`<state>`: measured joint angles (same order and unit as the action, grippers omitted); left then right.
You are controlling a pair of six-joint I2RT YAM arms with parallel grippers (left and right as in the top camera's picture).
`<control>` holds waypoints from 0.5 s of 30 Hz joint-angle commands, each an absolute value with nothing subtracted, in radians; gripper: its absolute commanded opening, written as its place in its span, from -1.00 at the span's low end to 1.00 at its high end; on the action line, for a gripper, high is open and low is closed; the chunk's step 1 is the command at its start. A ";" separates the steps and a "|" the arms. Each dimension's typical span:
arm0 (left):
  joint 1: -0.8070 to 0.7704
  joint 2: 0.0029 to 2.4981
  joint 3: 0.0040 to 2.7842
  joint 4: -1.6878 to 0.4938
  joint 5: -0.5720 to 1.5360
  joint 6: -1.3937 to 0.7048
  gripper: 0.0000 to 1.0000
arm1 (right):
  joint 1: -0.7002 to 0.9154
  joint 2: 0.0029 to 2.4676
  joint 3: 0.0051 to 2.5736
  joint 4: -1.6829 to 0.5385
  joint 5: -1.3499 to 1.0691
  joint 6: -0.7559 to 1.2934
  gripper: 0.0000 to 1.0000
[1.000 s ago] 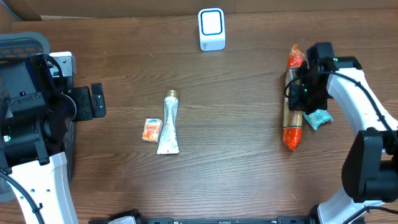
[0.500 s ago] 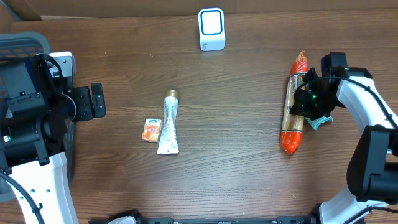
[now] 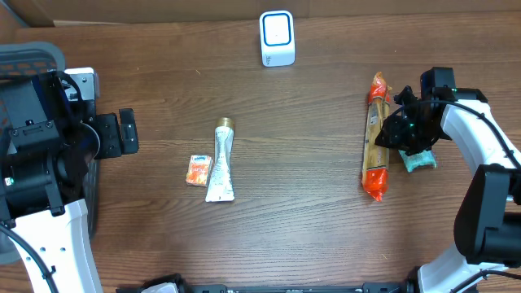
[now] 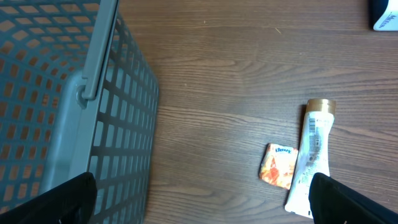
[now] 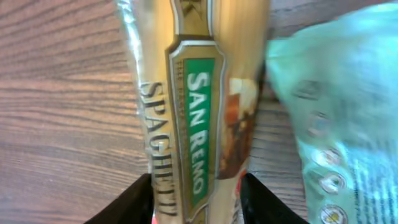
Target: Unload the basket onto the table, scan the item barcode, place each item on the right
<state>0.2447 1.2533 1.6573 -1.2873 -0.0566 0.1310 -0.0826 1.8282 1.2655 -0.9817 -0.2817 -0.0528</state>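
Observation:
The item, a long spaghetti pack (image 3: pixel 374 138) with red ends, lies on the table at the right. In the right wrist view the pack (image 5: pixel 199 112) runs lengthwise between my right gripper's (image 5: pixel 196 199) two dark fingers, which stand open close to its sides. From overhead my right gripper (image 3: pixel 394 127) sits at the pack's right edge. The white scanner (image 3: pixel 277 37) stands at the back centre, well left of the pack. My left gripper (image 3: pixel 126 132) hangs wide open at the far left; nothing lies between the jaws of the left gripper (image 4: pixel 202 202).
A teal packet (image 3: pixel 417 159) lies just right of the pack, under my right arm. A white tube (image 3: pixel 221 161) and an orange sachet (image 3: pixel 198 170) lie at centre left. A grey mesh basket (image 4: pixel 74 93) stands beside the left arm.
My right gripper's jaws have widened around the spaghetti pack. The pack has shifted left and turned a little on the table. The left arm is still.

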 commanded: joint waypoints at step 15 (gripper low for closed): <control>0.249 1.255 1.671 -1.286 -0.052 0.142 0.99 | -0.009 1.797 1.562 -1.184 -0.435 0.019 -0.47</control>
